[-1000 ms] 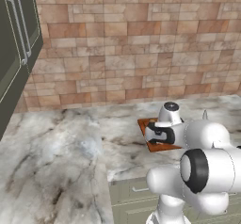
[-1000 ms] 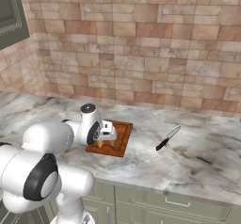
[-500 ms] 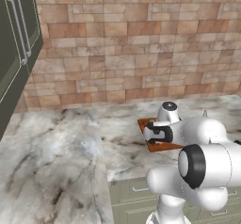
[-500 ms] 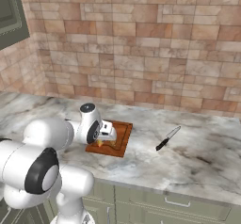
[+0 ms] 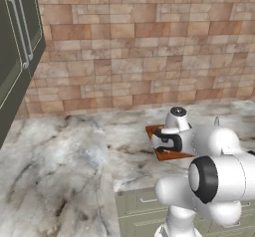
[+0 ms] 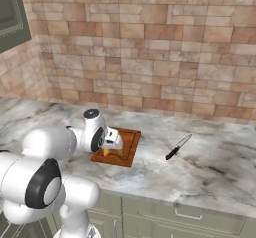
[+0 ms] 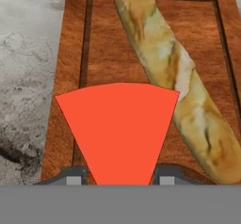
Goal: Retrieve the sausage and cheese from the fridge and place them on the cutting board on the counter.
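You have the cutting board (image 6: pixel 129 143) on the counter (image 6: pixel 210 167) before the brick wall (image 6: pixel 150 47), the cheese (image 7: pixel 120 133) and a baguette (image 7: pixel 174 82) lying side by side on the board, and a knife (image 6: pixel 178 147) on the counter well right of the board.

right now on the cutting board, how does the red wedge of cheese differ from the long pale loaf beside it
The cheese is a flat-faced, plain red wedge with straight sides that narrow toward the pincer; the baguette-like loaf is a long, rounded, mottled tan stick. The cheese sits between the pincer's fingertips, while the loaf lies free, running diagonally across the cutting board. The loaf reaches much further along the board than the wedge. Both rest on that board.
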